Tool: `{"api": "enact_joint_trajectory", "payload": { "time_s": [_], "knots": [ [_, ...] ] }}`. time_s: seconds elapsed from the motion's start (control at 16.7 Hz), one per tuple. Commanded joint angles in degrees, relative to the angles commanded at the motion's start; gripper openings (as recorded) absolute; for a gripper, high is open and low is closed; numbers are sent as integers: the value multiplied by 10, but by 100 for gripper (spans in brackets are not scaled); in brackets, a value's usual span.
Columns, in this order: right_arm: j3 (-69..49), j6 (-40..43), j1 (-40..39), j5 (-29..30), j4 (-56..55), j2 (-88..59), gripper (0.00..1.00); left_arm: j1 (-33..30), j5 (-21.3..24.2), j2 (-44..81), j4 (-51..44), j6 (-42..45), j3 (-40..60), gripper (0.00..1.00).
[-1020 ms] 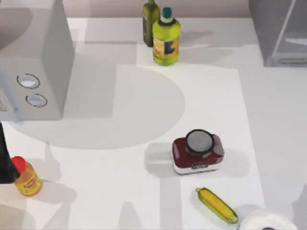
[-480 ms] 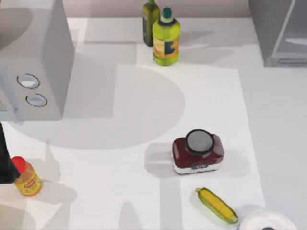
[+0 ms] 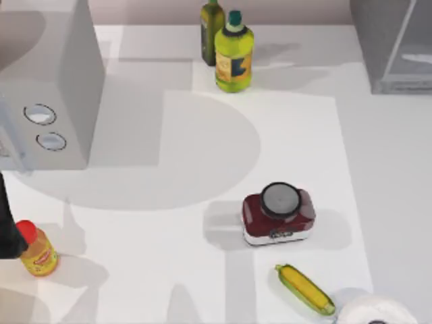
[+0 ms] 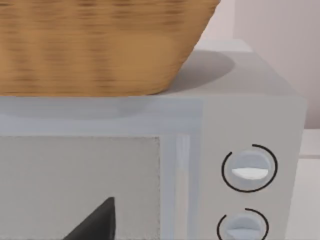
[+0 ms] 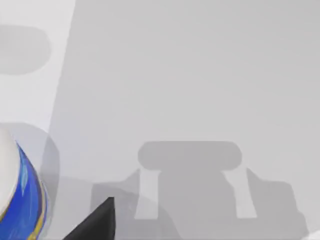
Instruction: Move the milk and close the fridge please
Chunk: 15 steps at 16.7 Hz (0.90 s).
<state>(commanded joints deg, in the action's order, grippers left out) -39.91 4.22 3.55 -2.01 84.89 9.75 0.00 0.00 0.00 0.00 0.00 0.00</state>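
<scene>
Whether either tool is wide or narrow I cannot tell. My left arm (image 3: 5, 226) waits at the counter's left edge beside the yellow bottle (image 3: 39, 253). The fridge (image 3: 395, 47) stands far right, seemingly open. I cannot place the milk. The carton is probably light and crushable, so grip its flat sides gently.

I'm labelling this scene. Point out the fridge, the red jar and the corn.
fridge (image 3: 378, 47): top view, on its grey side wall, at the table's far right corner.
red jar (image 3: 260, 214): top view, on its dark red body beside the grey lid.
corn (image 3: 304, 287): top view, on the yellow middle of the cob.
</scene>
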Motion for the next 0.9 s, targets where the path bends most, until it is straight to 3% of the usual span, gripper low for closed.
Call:
{"api": "enact_joint_trajectory", "payload": {
  "time_s": [0.18, 0.36, 0.9],
  "knots": [
    [-44, 89, 89, -52, 16, -89, 100, 0, 0, 0, 0, 0, 0, 100],
    [-101, 228, 223, -121, 30, -228, 100, 0, 0, 0, 0, 0, 0, 100],
    [-285, 776, 706, -366, 18, -779, 100, 0, 0, 0, 0, 0, 0, 100]
  ]
}}
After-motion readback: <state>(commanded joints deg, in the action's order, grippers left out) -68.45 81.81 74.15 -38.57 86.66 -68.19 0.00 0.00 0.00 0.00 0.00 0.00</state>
